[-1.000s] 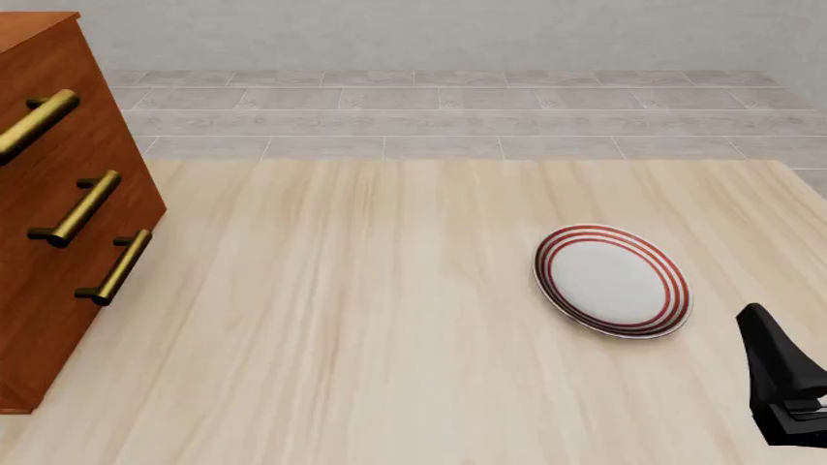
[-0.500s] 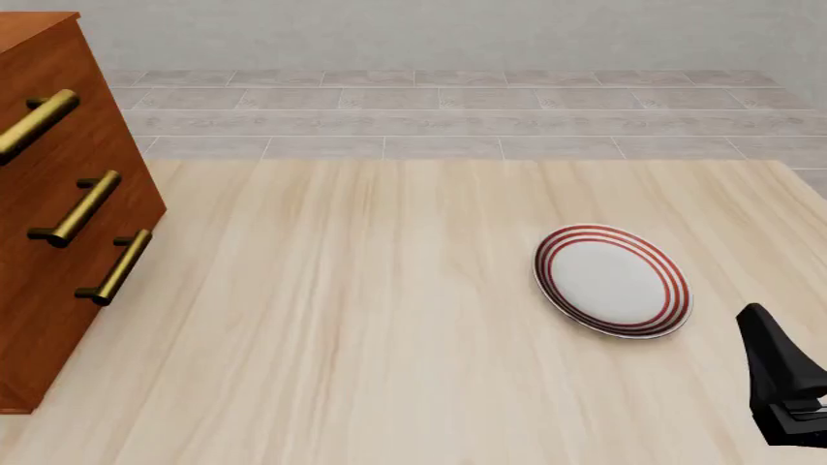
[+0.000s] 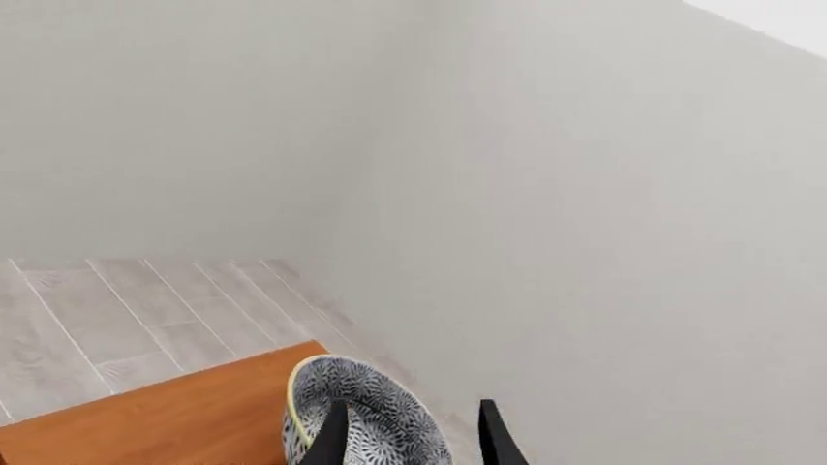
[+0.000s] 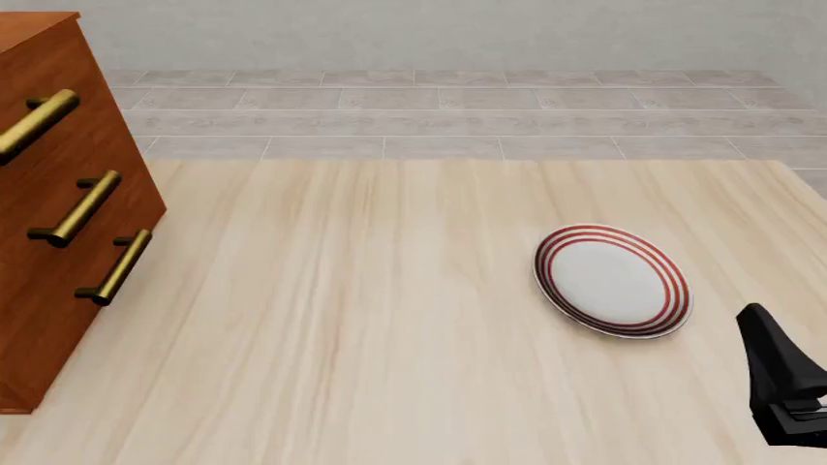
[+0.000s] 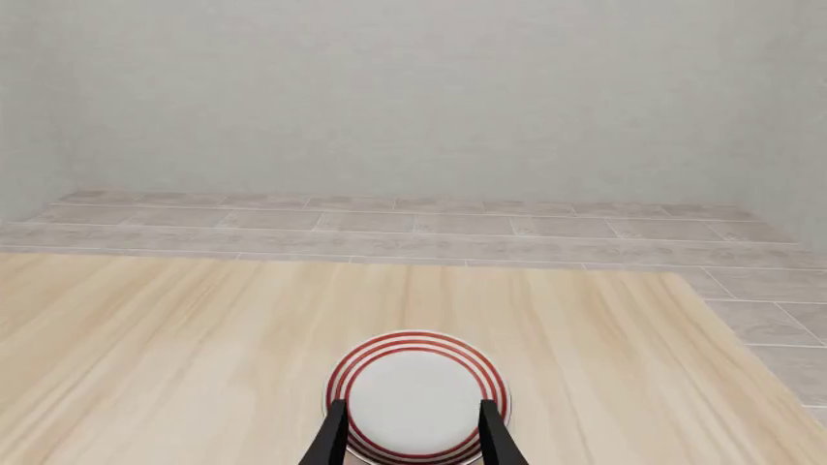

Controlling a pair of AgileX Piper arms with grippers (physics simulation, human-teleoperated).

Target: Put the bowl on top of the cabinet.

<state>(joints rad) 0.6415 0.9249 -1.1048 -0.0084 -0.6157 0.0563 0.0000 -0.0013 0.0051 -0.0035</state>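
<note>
Left wrist: your left gripper (image 3: 407, 441) has its fingers spread around the bowl's (image 3: 368, 412) wall, above the cabinet (image 3: 168, 421) top.

Front: nothing has moved in the last second; plate (image 4: 611, 280) untouched, bowl unseen.

Right wrist: your right gripper (image 5: 411, 436) hangs spread beside the plate.

Judgement: release done.

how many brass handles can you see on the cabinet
3, all on the cabinet front at the table's left edge: top handle, middle handle, bottom handle. The frame cuts the cabinet off, so more could be hidden.
</note>
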